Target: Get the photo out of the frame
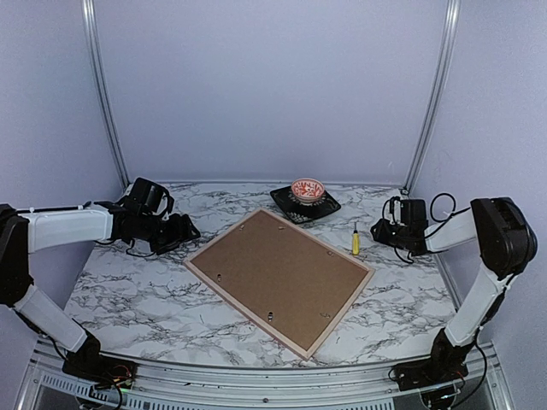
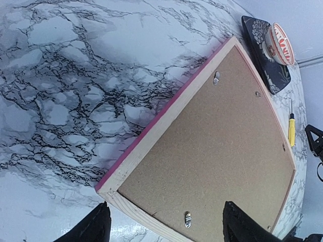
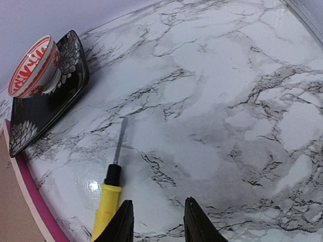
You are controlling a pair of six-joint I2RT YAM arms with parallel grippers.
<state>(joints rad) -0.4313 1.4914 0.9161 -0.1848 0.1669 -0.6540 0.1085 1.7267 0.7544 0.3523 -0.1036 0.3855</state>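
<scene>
The frame (image 1: 202, 270) lies face down in the middle of the marble table, its pink border showing along the edges. The brown backing board (image 1: 278, 273) fills it, held by small metal clips. The photo is hidden under the board. In the left wrist view the frame's pale wooden edge (image 2: 151, 136) and its near corner sit between my open left fingers. My left gripper (image 1: 182, 231) is open and empty just left of the frame's left corner. My right gripper (image 1: 382, 231) is open and empty, right of a yellow screwdriver (image 1: 355, 241).
A red-patterned bowl (image 1: 308, 189) stands on a black plate (image 1: 326, 207) behind the frame. The screwdriver (image 3: 108, 206) lies just left of my right fingers (image 3: 122, 222). Grey walls and metal posts enclose the table.
</scene>
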